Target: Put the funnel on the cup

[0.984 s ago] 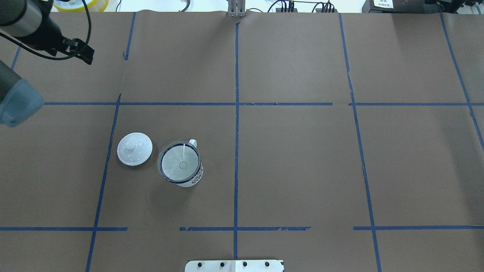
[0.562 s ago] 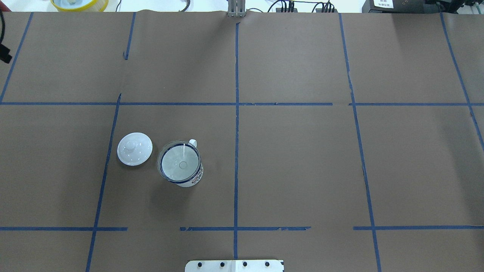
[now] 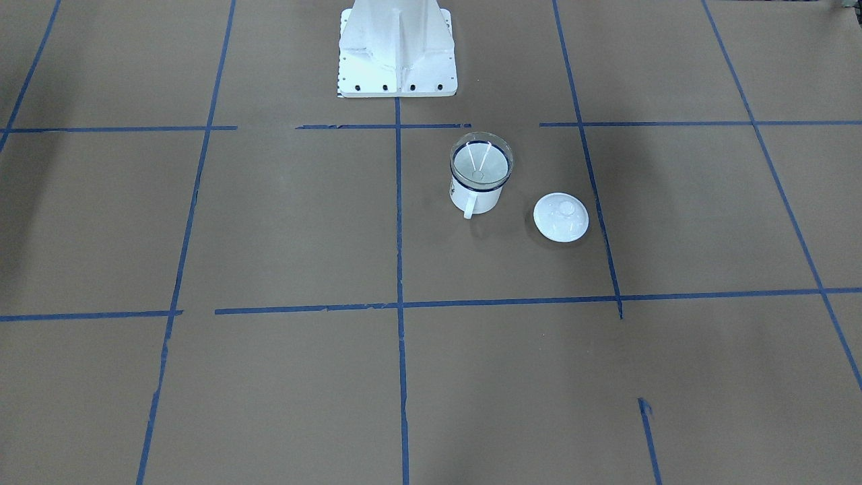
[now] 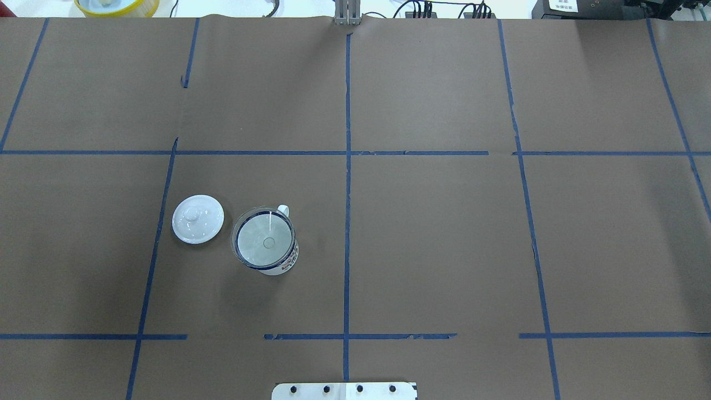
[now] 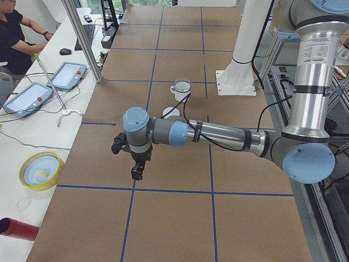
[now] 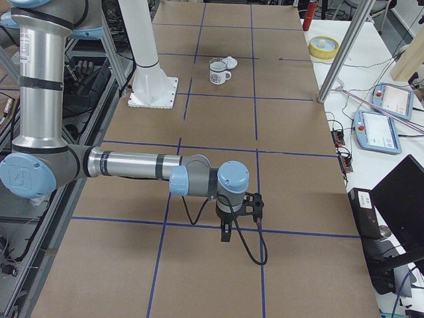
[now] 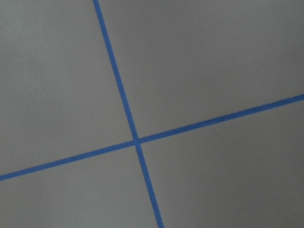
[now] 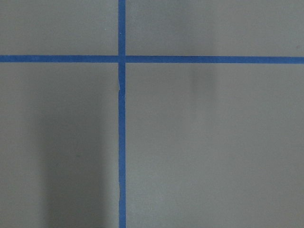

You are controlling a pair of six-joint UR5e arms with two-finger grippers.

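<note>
The clear funnel (image 4: 261,241) sits upright in the white mug (image 4: 286,264) with the dark blue rim, its rim resting on the mug's rim. It stands left of the table's middle. The front-facing view shows the funnel (image 3: 479,165) in the mug (image 3: 481,197), handle toward the camera. My left gripper (image 5: 136,173) hangs over the table's left end, far from the mug; it is open. My right gripper (image 6: 225,235) hangs over the right end; it is open. Both wrist views show only brown paper and blue tape.
A round white knobbed lid (image 4: 198,218) lies on the table just left of the mug. The robot base (image 3: 396,47) stands on the near side of the mug. A yellow-rimmed dish (image 4: 116,5) sits off the far left corner. An operator (image 5: 16,38) sits beside the table.
My left arm has swung out of the overhead view past its left edge. The mug, the funnel and the lid have not moved.
</note>
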